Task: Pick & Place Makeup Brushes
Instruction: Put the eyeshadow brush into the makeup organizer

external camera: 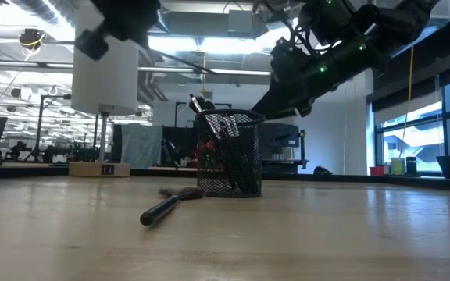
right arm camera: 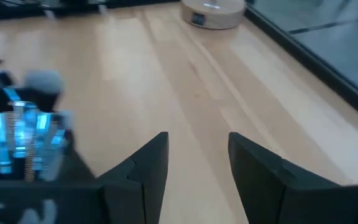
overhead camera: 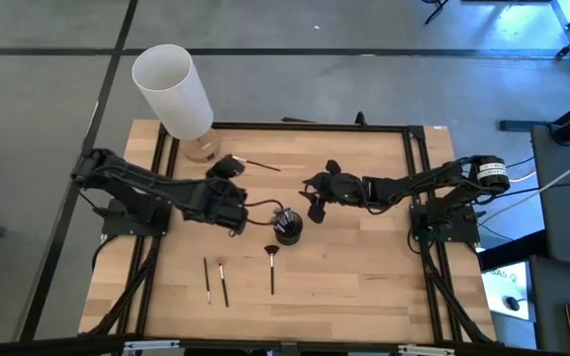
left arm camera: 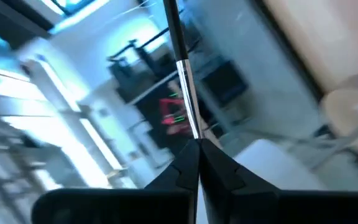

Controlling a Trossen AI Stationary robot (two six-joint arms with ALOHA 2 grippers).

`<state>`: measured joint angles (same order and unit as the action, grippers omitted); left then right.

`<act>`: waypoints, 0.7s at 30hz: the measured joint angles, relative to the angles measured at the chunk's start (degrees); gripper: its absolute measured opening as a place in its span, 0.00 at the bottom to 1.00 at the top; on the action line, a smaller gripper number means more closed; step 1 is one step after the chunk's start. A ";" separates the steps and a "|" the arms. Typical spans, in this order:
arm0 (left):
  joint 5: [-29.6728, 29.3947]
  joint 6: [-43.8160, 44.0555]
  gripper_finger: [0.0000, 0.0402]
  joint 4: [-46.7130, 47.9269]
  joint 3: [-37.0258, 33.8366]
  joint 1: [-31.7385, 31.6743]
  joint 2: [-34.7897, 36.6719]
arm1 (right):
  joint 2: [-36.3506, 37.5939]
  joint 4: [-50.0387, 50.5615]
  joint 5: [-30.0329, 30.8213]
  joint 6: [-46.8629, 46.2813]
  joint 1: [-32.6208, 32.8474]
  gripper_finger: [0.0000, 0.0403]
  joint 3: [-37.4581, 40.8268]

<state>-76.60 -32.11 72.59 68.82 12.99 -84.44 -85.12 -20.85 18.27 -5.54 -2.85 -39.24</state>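
Note:
A black mesh cup (overhead camera: pixel 287 225) (external camera: pixel 229 153) stands mid-table with several makeup brushes upright in it (right arm camera: pixel 23 118). Three more brushes lie on the wood nearer the table's near edge: two thin ones (overhead camera: pixel 207 280) (overhead camera: pixel 224 284) and a fan-shaped one (overhead camera: pixel 271 267) (external camera: pixel 166 206). My left gripper (overhead camera: pixel 228 166) (left arm camera: pixel 197 149) is raised left of the cup and toward the far edge, shut on a dark brush (overhead camera: pixel 258 164) (external camera: pixel 180 62). My right gripper (overhead camera: pixel 315 198) (right arm camera: pixel 197 155) hovers open just right of the cup. My left gripper pinches the dark brush between its two fingertips (left arm camera: pixel 182 163), right at the silver ferrule (left arm camera: pixel 189 106). The dark handle (left arm camera: pixel 174 31) runs straight on beyond the fingertips, in line with them. The brush is lifted clear of the table, about level and pointing toward the table's right.
A tall white cylinder lamp (overhead camera: pixel 171 89) (external camera: pixel 104 74) on a round wooden base (overhead camera: pixel 203 149) (right arm camera: pixel 213 12) stands at the far left corner. A black frame (overhead camera: pixel 409 131) rims the table. Bare wood lies right of the cup and along the near edge.

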 joint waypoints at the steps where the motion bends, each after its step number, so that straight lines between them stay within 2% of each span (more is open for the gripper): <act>1: -1.17 -2.61 0.01 -1.55 0.00 -0.02 -0.59 | 0.00 0.24 0.59 0.00 0.00 0.41 0.00; 5: -1.73 -12.60 0.01 -6.61 0.00 0.47 -2.78 | 0.00 1.55 3.70 0.06 -0.07 0.41 0.00; 11: -1.75 -27.65 0.01 -7.36 -0.02 3.03 -4.98 | 0.00 4.30 13.65 1.31 -0.07 0.41 0.02; 17: -0.85 -30.23 0.01 -11.63 -0.02 4.45 -4.63 | 0.00 4.47 15.57 1.38 -0.05 0.41 0.02; 21: 0.92 -35.56 0.01 -15.37 -0.02 4.67 -4.63 | -0.02 4.45 15.59 1.36 -0.06 0.41 0.02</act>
<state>-75.68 -67.67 57.22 68.79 17.66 -89.08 -85.14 -16.40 33.87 -4.19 -2.91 -39.22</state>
